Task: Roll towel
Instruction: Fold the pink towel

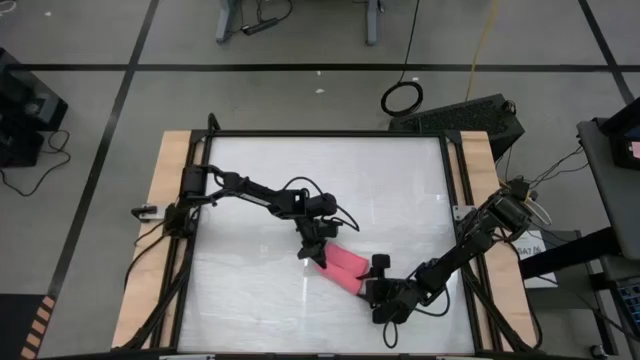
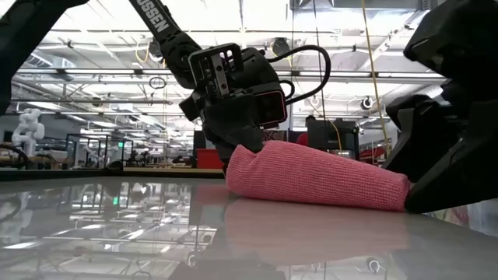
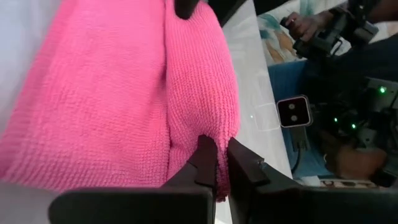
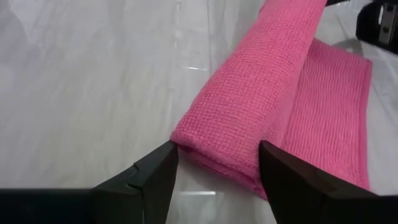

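Pink towel [image 1: 346, 266] — partly rolled, flat strip alongside — lies on table.

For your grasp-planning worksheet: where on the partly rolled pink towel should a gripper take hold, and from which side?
Probably at an open end of the towel roll, coming in along its length: the roll is a narrow tube lying flat, so fingers can straddle its end. The right gripper is open around one end; the left gripper pinches the other.

The high camera is looking straight down; the low one is sitting at tabletop level; both wrist cameras are looking closely at the towel [image 1: 346, 266], shared by all.
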